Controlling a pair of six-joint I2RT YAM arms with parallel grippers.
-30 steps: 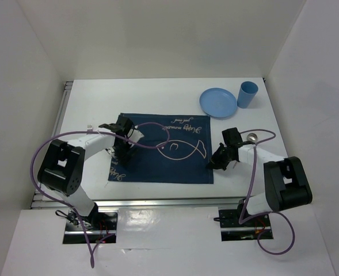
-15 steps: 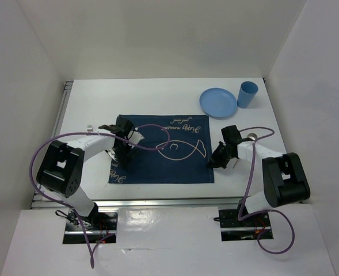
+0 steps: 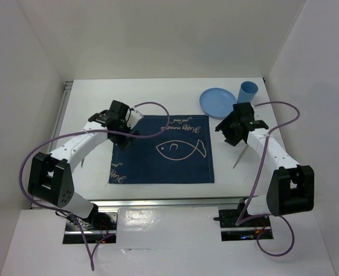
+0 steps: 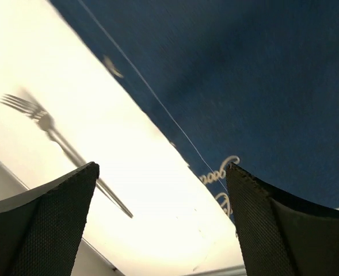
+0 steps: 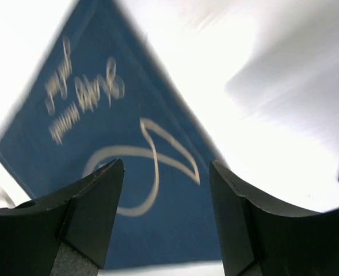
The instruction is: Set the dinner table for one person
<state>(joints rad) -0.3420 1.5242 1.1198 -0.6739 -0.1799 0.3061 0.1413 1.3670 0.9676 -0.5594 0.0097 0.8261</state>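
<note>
Both the left gripper and the right gripper gape wide and empty; reaching for the flat round blue plate, one could slip off its thin rim or knock the blue plastic cup just beside it. The large plain white rectangular worktop, metal-railed, spreads beneath everything, the navy fish-print cloth placemat at its middle.

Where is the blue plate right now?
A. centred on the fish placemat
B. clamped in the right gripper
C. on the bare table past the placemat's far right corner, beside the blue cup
C: the blue plate lies flat on the white dinner table beside the blue cup, clear of the navy placemat.
</note>
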